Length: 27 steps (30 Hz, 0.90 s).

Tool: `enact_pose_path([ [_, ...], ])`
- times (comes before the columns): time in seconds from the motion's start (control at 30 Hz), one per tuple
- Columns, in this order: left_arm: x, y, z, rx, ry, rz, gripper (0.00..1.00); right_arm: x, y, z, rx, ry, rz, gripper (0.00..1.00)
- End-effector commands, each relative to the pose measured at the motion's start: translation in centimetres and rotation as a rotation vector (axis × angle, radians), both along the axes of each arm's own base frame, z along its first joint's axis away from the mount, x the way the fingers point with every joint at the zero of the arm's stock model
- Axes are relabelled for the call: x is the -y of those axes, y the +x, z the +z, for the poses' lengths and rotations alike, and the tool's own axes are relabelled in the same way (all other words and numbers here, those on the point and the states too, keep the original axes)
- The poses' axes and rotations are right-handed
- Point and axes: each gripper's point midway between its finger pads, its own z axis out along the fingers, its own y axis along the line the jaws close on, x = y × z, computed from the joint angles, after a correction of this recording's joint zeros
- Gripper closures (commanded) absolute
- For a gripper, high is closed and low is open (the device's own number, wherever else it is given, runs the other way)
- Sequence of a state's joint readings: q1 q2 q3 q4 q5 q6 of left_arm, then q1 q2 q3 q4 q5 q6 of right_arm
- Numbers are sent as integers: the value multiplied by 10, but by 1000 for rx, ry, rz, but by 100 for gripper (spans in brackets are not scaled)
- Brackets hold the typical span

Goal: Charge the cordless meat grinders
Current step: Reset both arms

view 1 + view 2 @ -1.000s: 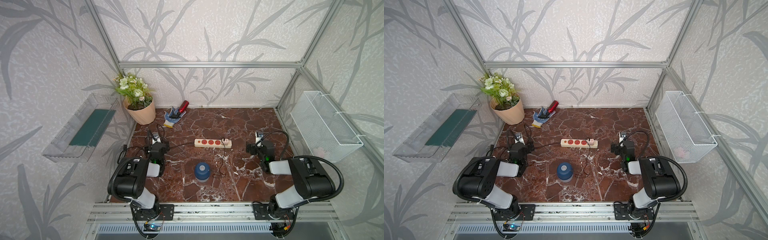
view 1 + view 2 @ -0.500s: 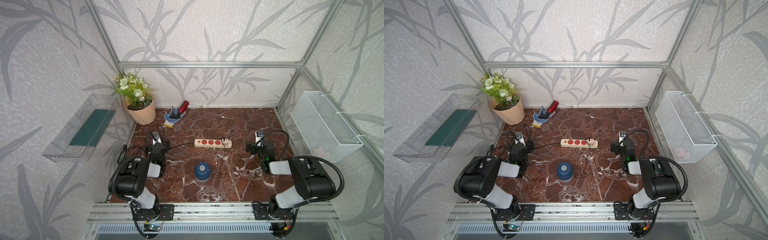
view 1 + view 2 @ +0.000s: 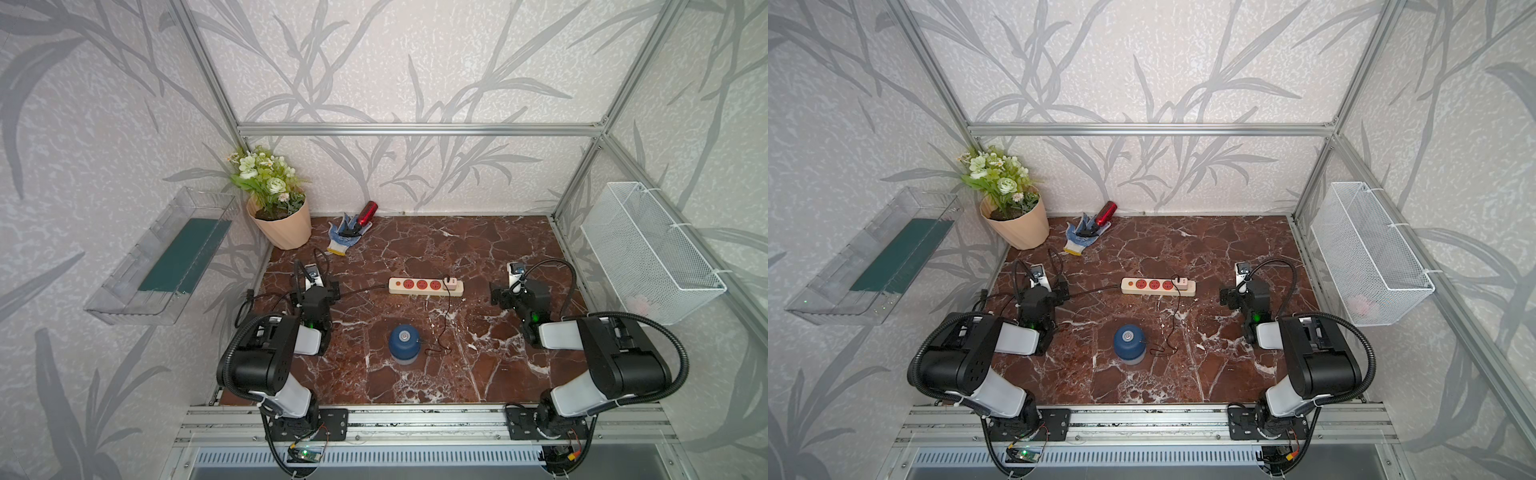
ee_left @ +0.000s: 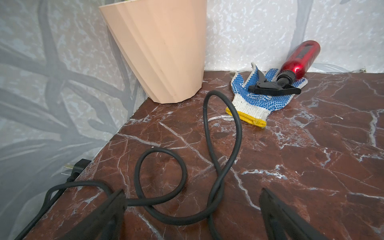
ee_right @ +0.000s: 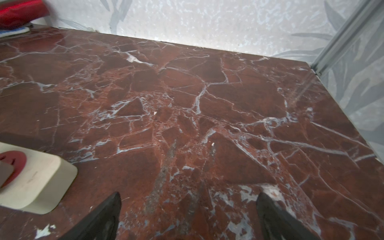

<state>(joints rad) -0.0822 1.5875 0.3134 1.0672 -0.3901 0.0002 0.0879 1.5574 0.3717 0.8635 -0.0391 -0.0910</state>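
Above marble, left tool, right tool gape — empty.

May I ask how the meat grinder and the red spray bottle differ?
The meat grinder is squat and dark blue; the spray bottle is slim and red. The meat grinder stands upright; the spray bottle lies tilted against the wall, its trigger head on a glove. Neither is held.

In the right wrist view the power strip is cut off by the picture's edge, with only its end socket showing. Far beyond it, the red bottle is a blurred, cropped sliver. The left wrist view cuts off the top of the flower pot. Near the power strip, it is too small to tell whether the thin cable enters the meat grinder.
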Motion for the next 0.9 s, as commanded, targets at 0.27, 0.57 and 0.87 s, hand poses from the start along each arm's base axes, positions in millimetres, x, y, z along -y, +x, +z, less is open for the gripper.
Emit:
enact_pose_path([
  [0.27, -1, 5, 9, 29, -3, 3, 1, 1, -3, 19, 100, -14, -25, 1],
  [0.57, -1, 5, 8, 29, -4, 1, 1, -23, -4, 17, 80, -39, 114, 1],
  [0.87, -1, 5, 9, 30, -4, 2, 1, -2, 7, 14, 40, -33, -23, 1],
])
